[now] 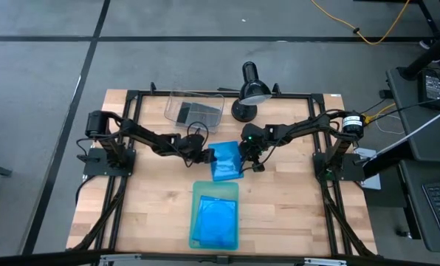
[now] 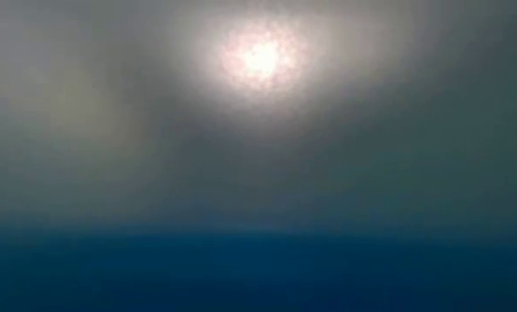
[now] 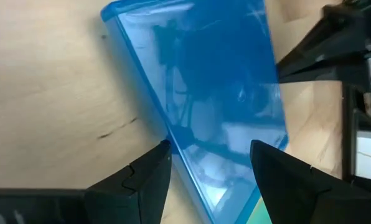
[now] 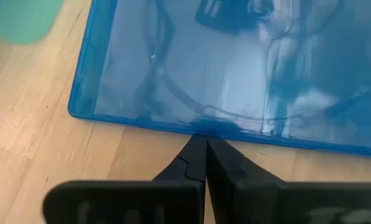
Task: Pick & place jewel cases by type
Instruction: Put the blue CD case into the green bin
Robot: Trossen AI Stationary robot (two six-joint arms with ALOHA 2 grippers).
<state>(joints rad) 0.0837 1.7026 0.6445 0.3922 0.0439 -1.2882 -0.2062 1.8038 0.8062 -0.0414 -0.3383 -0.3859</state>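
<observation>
Left tool [image 1: 205, 156] is in at the middle of the wooden bench [image 1: 153, 207], fingers about half open, and in its wrist view the two dark fingertips [image 3: 149, 171] sit either side of the near edge of a translucent blue jewel case [image 1: 226, 162], apart from the plastic rather than pinching it. That blue case lies flat on the wood right between the two tools, just ahead of the left one. Beyond the left tool, toward the back of the bench, stands the clear plastic bin [image 1: 194, 111] with a dark squarish case [image 1: 184, 113] lying inside it. Nearer the front edge, on the other side of the blue case from the bin, rests the pale-green tray [image 1: 215, 215], and there is blue showing in it, more jewel cases [image 1: 214, 220], though how many are stacked I cannot tell. Over to the right tool [image 1: 252, 162]: its fingers are pressed together, tips meeting at a point right against the long edge of the blue case, gripping nothing. Behind the right tool sits a black desk lamp [image 1: 251, 90] at the back of the bench. The low view gives only a blue blur and a bright glare.
</observation>
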